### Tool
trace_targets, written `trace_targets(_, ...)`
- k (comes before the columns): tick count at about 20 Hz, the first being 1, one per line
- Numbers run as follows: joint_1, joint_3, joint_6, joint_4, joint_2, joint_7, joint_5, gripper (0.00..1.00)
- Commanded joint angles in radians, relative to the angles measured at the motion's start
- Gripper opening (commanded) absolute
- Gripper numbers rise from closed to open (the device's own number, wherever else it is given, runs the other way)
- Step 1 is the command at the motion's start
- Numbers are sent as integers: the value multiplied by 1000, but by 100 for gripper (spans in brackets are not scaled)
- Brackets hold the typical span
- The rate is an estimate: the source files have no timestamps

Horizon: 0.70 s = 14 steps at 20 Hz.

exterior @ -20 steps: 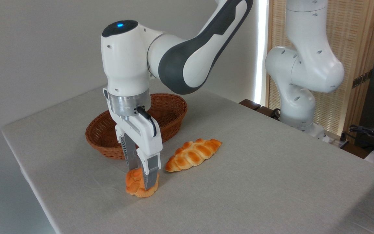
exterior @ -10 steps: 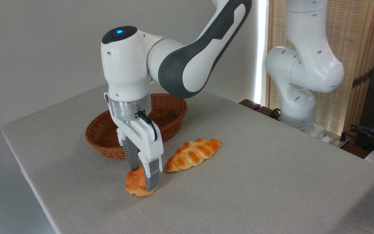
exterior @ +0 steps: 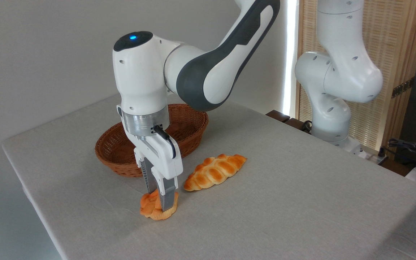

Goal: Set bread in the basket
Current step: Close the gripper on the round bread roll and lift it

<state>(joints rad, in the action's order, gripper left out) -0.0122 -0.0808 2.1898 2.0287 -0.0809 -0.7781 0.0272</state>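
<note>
**Gripper clamped on the bun, low on the table**

The gripper [exterior: 160, 202] points straight down in the lower centre-left of the frame, and we see its two grey fingers [exterior: 167, 198] still wide apart with the bread [exterior: 154, 208] pinched between them. The bun bulges out on either side of the fingers and looks squeezed. Its underside meets the table [exterior: 284, 202] or sits just above it; we cannot tell which from this angle.

Behind the gripper, towards the middle left of the frame, we find the basket [exterior: 116, 153], a reddish-brown wicker oval standing on the cloth. The wrist of the arm [exterior: 200, 72] hides part of its interior, and the part we can see holds nothing. The bread is in front of the basket, near its front rim but apart from it.

Just right of the gripper lies the braided loaf [exterior: 213, 172], slanting up to the right, close to the bun and not touching it.

At the upper right of the frame we see the arm's white base column [exterior: 334, 90] standing beyond the table's far edge, before a slatted wooden screen [exterior: 392, 47].
</note>
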Motion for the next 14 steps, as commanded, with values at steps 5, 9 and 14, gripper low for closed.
trace_targets(5, 6, 3, 13, 5, -11, -9, -20, 23)
trace_targets(9, 8, 9, -18, -36, 3, 0, -3, 21)
trace_targets(14, 9, 0, -251, -255, 15, 25, 28, 21)
